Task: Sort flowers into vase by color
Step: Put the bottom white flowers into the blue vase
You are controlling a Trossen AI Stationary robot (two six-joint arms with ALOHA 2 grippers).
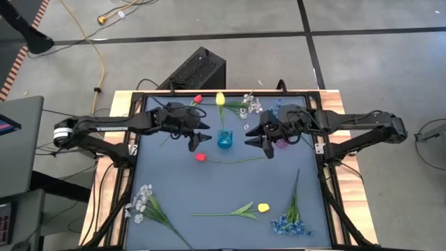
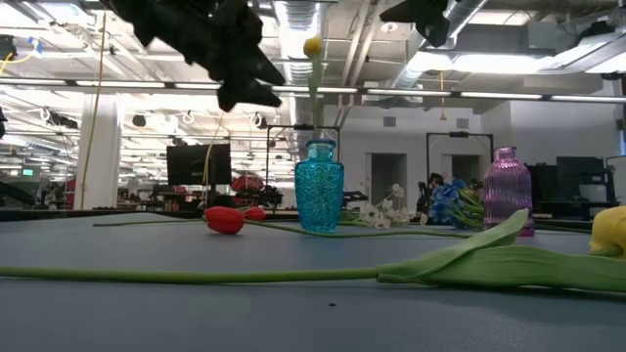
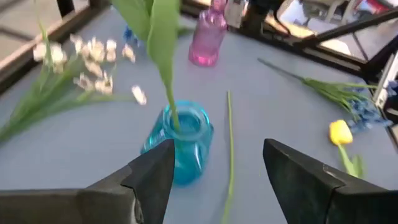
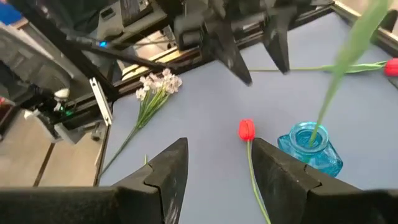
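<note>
A blue glass vase (image 1: 224,138) stands mid-table with a yellow tulip (image 1: 220,99) upright in it, its stem (image 3: 165,68) in the neck. My left gripper (image 1: 205,132) hovers open just left of the vase, with nothing between its fingers. My right gripper (image 1: 252,136) hovers open to the vase's right, above a purple vase (image 2: 507,186). A red tulip (image 1: 201,157) lies on the table just in front of the blue vase, its stem running right. Both grippers are raised above the table.
Near edge: a white spray (image 1: 143,202) at left, a yellow tulip (image 1: 263,207) in the middle, a blue spray (image 1: 293,222) at right. Far edge: a second red tulip (image 1: 197,100) and a white spray (image 1: 251,106). Bare mat lies between the vases and the near flowers.
</note>
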